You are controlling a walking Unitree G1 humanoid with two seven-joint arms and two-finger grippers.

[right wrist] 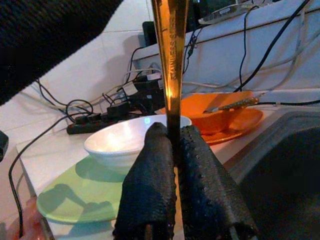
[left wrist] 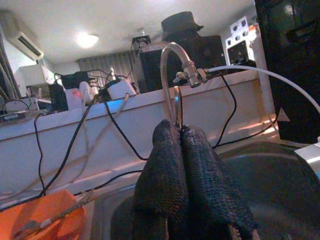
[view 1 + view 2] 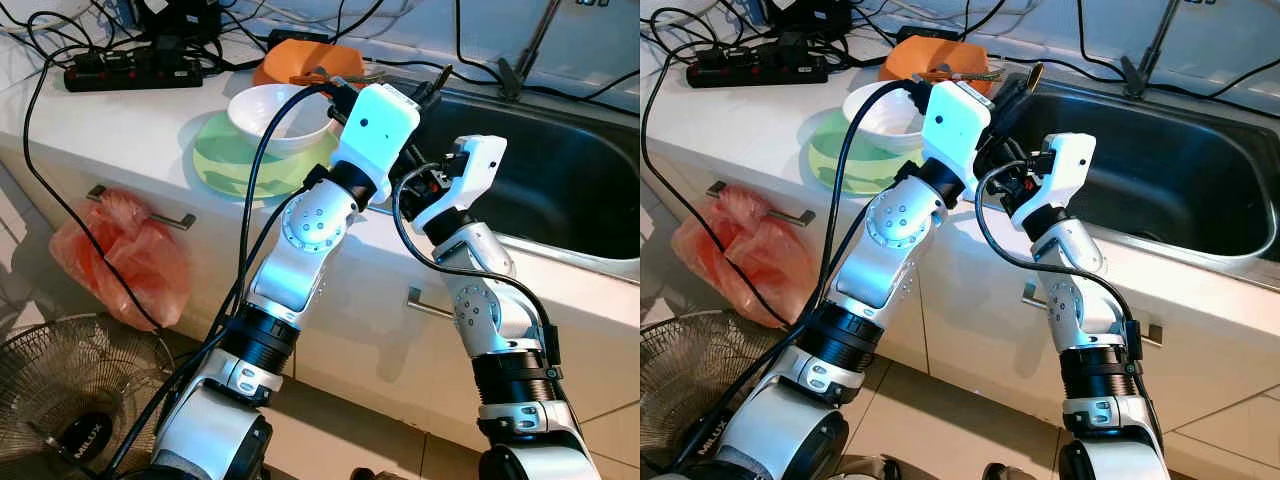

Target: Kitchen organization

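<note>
Gripping a gold-coloured stainless-steel utensil handle [image 1: 170, 75], right end effector [image 1: 172, 150] is closed on it, handle upright between the fingers, at the bench [image 3: 120, 130] edge beside the steel sink [image 3: 560, 190]. Left end effector [image 2: 179, 145] closed over the sink. Beyond: white bowl [image 1: 130, 142] on green plate [image 1: 85, 195], orange dish [image 1: 220, 112].

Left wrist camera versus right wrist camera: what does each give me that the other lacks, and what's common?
Left wrist view: the faucet behind the left gripper, which is shut on a thin metal strip. Right wrist view: the right gripper shut on a golden utensil handle, with the white bowl on the green plate. Shared: the orange dish, the sink and cables.
</note>
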